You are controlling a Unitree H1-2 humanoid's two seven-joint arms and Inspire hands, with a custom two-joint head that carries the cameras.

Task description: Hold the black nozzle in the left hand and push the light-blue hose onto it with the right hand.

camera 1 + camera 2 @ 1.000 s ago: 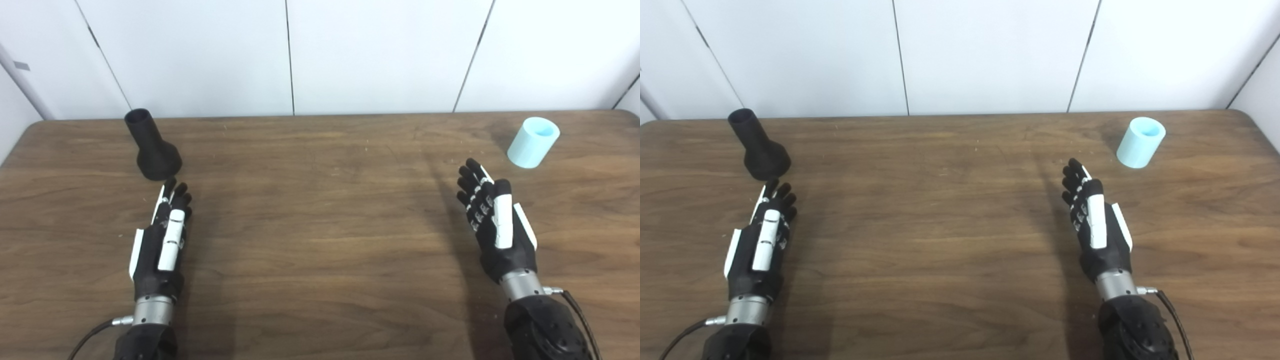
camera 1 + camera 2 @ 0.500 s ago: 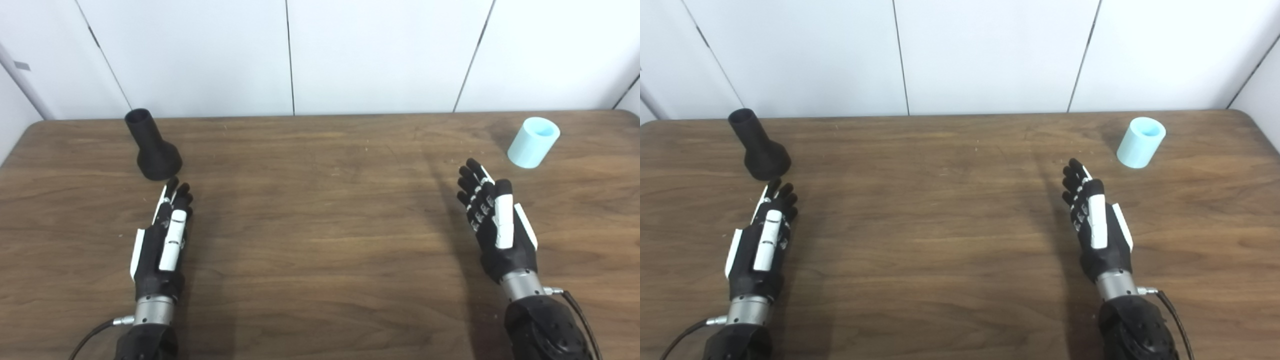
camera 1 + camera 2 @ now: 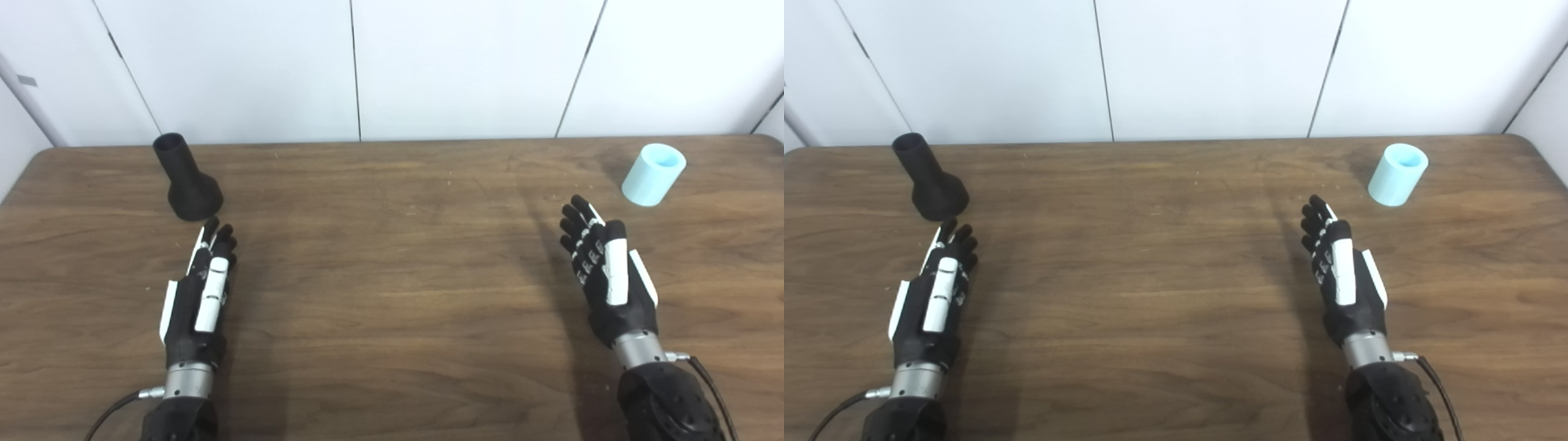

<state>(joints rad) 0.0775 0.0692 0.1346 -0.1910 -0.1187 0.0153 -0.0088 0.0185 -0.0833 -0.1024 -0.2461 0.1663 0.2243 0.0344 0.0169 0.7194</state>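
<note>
Both arms are coming in from the bottom edge, forearms angled slightly inward. The left hand is sitting edge-up with its fingers stretched forward and close together, thumb laid along the top, holding nothing. The right hand is doing pretty much the mirror thing: fingers straight and a bit fanned, thumb on top, also empty. Cables are trailing off both silver wrists.
</note>
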